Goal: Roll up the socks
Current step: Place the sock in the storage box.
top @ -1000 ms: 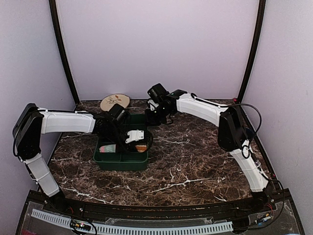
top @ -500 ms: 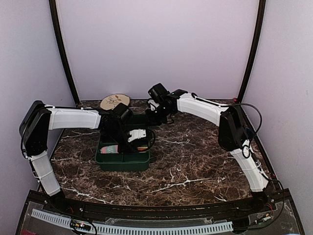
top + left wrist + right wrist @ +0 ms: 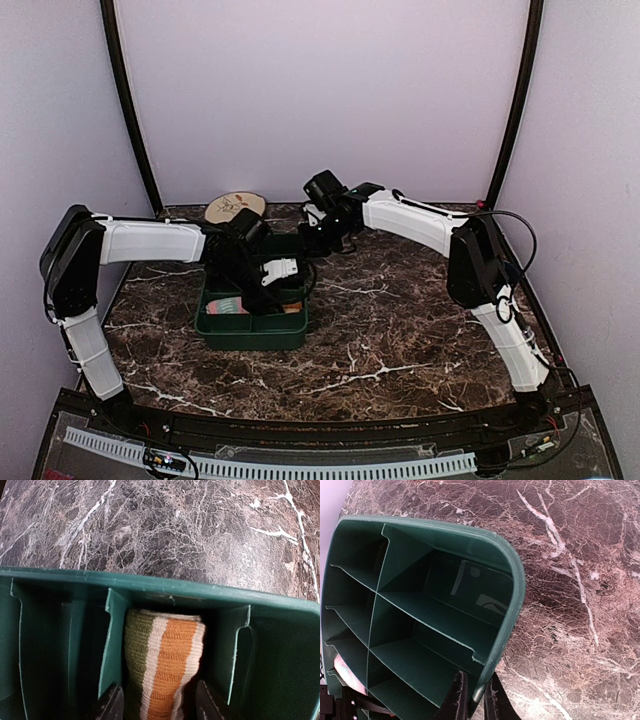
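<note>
The bin (image 3: 250, 332), a green one with dividers, sat on the marble surface (image 3: 400, 330), and both arms reached to it. The tan sock (image 3: 165, 665) stood rolled in a cell against the bin's (image 3: 200, 587) outer wall, its olive, cream and orange stripes running up the roll. From above, that cell lay on the bin's right, second from the near end.

The left pincer (image 3: 161, 700) hung over that cell with its jaws apart, one finger on each side of the roll. Both fingers were just beside the sock. A thin dark gap showed on one side, so the roll looked free of them, resting on the cell's floor and walls. From above, the left pincer (image 3: 275, 275) was low inside the bin's rim.

The pink sock (image 3: 225, 303) lay bunched in the left cell of the bin's second row from the near end, next to the tan one's cell. In the right wrist view only a pink scrap (image 3: 342, 672) of it showed at the far end of the bin (image 3: 510, 580).

The right pincer (image 3: 475, 692) was clamped on the bin's rim, one finger inside the wall and one outside. From above, the right pincer (image 3: 320, 235) was at the bin's far right corner. The cells nearest it held nothing.

A round plate (image 3: 235, 207) lay behind the bin's far left side, apart from it.
</note>
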